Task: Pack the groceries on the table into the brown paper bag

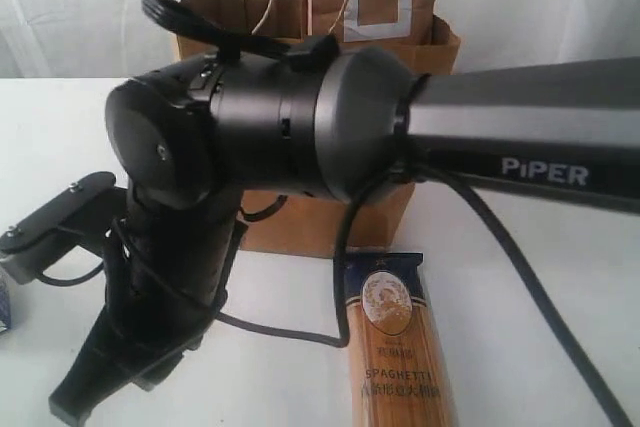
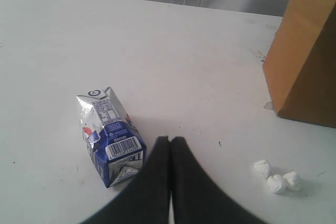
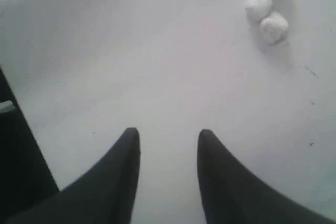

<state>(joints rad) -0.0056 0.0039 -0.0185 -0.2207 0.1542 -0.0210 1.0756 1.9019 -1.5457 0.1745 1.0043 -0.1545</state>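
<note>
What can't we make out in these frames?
Paper bag contents: exterior view, its walls and the arm hide the inside.
Spaghetti packet: lower end cut off by the exterior view's bottom edge.
Carton: only a sliver at the exterior view's left edge.
White lumps: blurred in right wrist view, material unclear.

Exterior cam sits low and close to an arm (image 1: 300, 117) blocking most of its frame, facing the brown paper bag (image 1: 320, 222); both wrist cams look down on the table (image 2: 184, 61), the right nearer, sharing 3 white lumps (image 2: 275, 177).
</note>
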